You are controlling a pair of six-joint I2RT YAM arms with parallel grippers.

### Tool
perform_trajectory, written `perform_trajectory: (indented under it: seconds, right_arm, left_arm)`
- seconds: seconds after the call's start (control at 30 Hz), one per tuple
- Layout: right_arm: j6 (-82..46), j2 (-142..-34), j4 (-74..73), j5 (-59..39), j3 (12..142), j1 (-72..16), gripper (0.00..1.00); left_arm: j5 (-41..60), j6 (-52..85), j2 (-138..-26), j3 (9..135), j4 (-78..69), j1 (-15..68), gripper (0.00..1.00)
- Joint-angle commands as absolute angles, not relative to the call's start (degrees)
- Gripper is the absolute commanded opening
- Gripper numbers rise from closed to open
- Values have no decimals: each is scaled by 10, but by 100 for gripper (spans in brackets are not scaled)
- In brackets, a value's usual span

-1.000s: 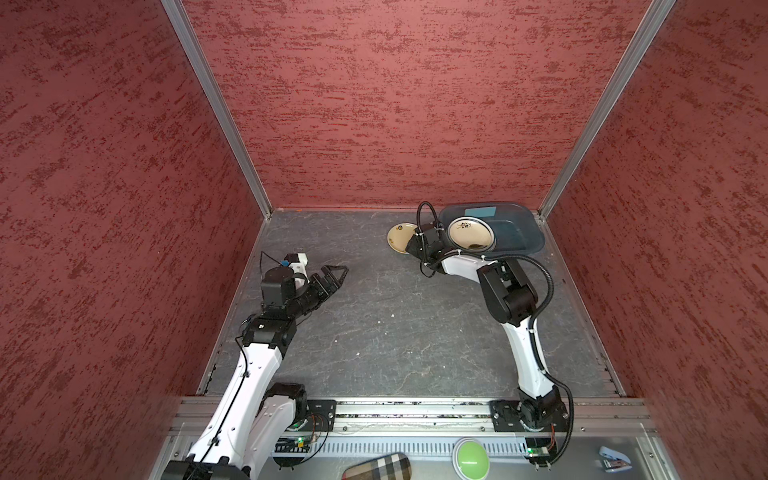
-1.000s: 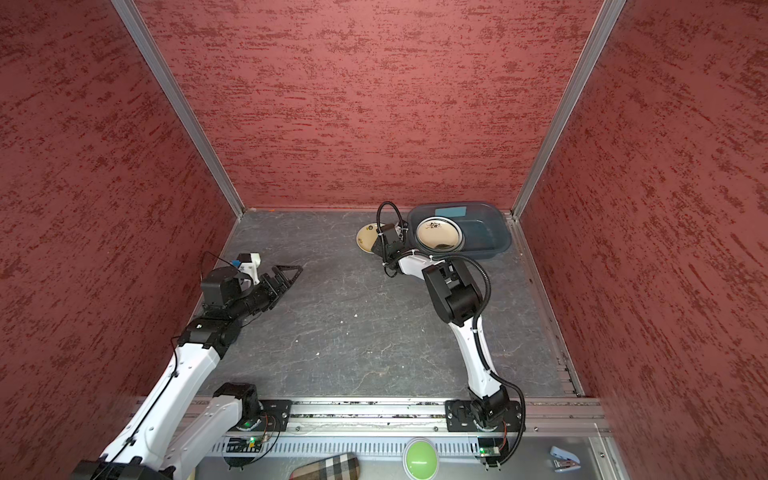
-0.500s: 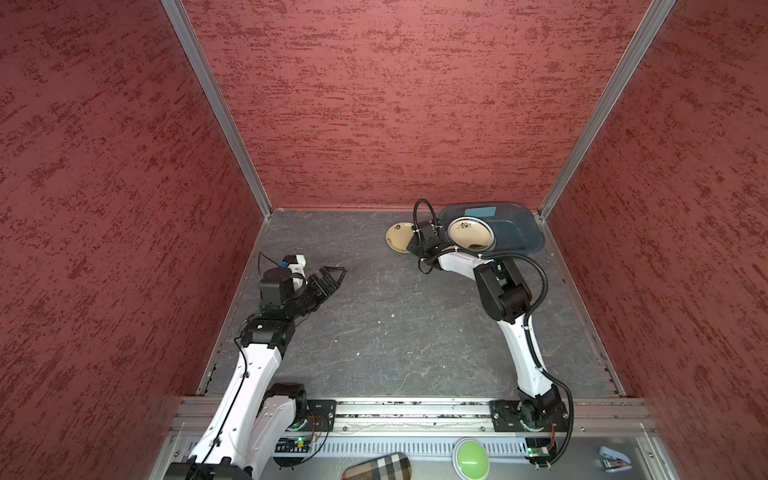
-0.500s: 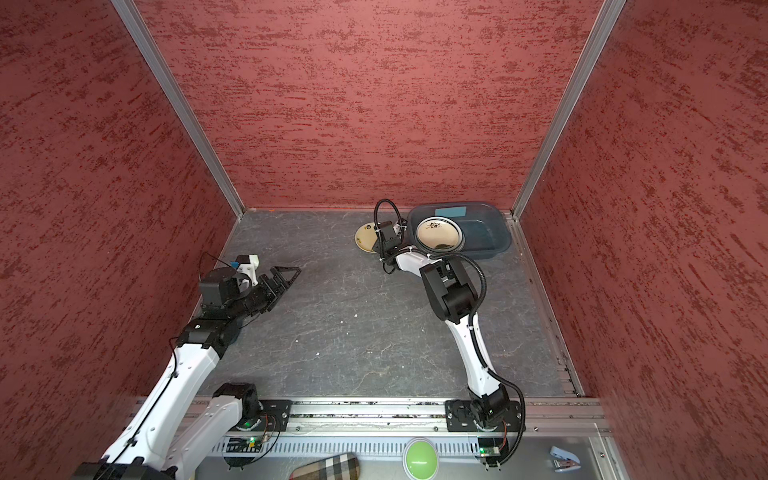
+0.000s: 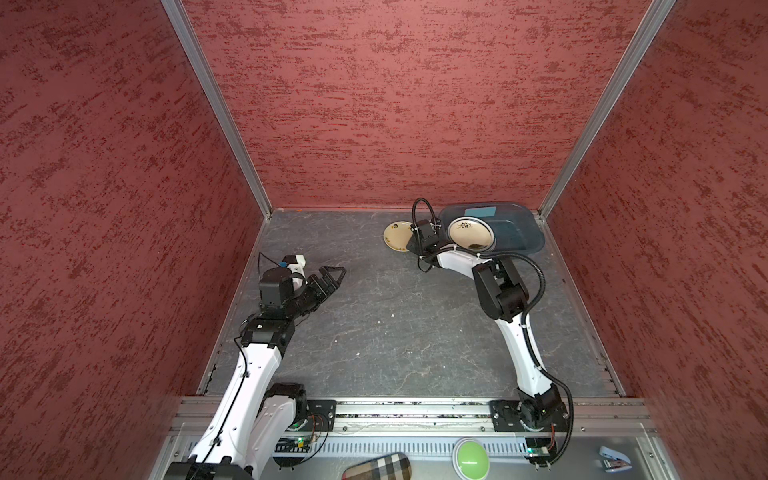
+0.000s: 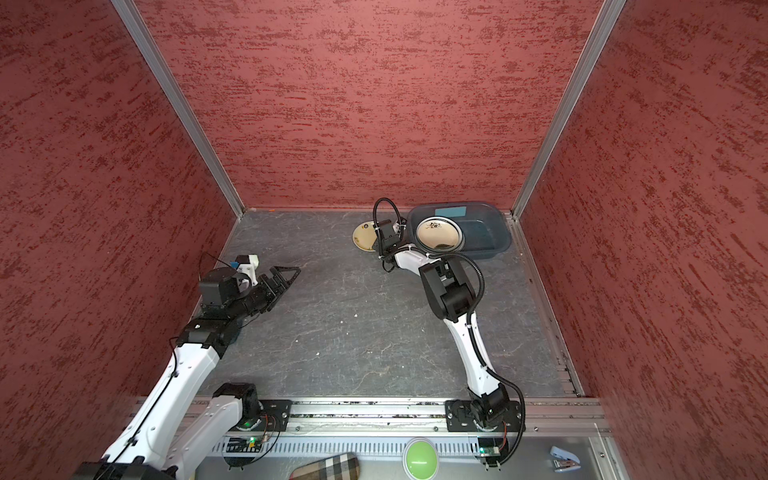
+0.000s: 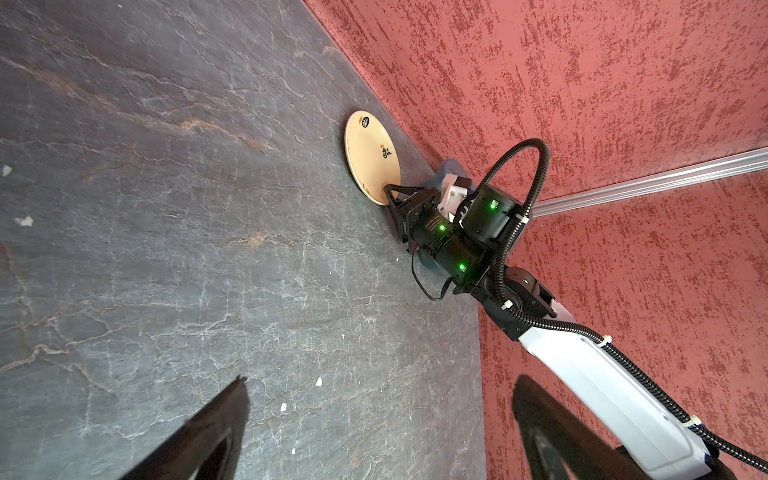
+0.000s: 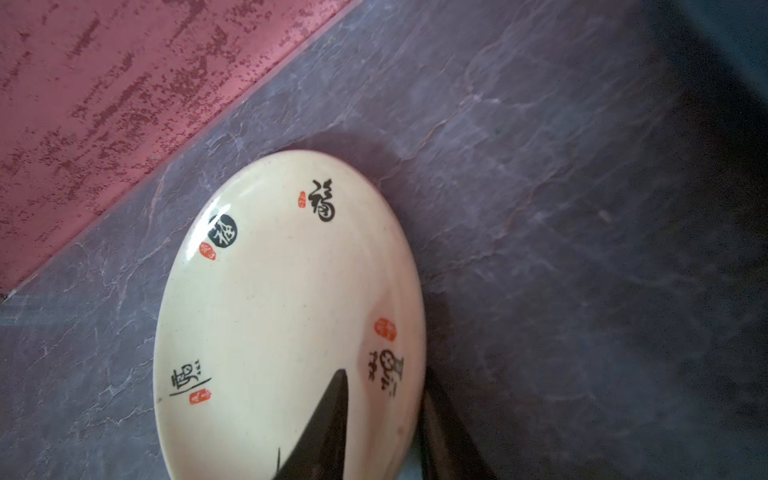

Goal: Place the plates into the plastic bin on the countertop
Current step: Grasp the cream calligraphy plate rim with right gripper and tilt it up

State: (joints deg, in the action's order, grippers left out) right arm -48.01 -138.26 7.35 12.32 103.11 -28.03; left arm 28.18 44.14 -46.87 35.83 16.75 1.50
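A cream plate [image 5: 397,236] [image 6: 365,237] [image 7: 370,156] [image 8: 282,311] with black and red characters lies on the dark grey countertop [image 5: 395,332], left of the plastic bin [image 5: 519,232] [image 6: 490,237]. A second plate [image 5: 470,237] [image 6: 439,235], cream with a dark rim, rests inside the bin. My right gripper [image 5: 411,245] [image 6: 379,245] [image 8: 384,382] is closing on the cream plate's right rim, one finger on its face and one under its edge. Over the countertop's left side, my left gripper [image 5: 337,273] [image 6: 291,274] [image 7: 380,382] is wide open and holds nothing.
Red textured walls close in three sides, with metal posts in the back corners. A metal rail [image 5: 407,409] carries both arm bases at the front. In front of it lie a green button [image 5: 470,457] and a plaid case [image 5: 378,467]. White crumbs dot the countertop.
My right gripper's fingers have drawn closer together around the cream plate's rim, after reaching slightly further onto it. The left arm has barely moved.
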Motion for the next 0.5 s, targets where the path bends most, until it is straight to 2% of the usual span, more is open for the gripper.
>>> perform_trajectory:
  seconds: [0.0, 0.27, 0.47]
  right_arm:
    - [-484, -1406, 102, 133, 1049, -279, 29]
    - [-481, -1408, 105, 135, 1056, -275, 16]
    - [-476, -1405, 106, 139, 1055, -273, 11]
  left_arm:
    - [273, 433, -471, 358, 173, 9, 100]
    - [275, 432, -481, 361, 167, 6, 99]
    - [272, 431, -486, 361, 168, 5, 99]
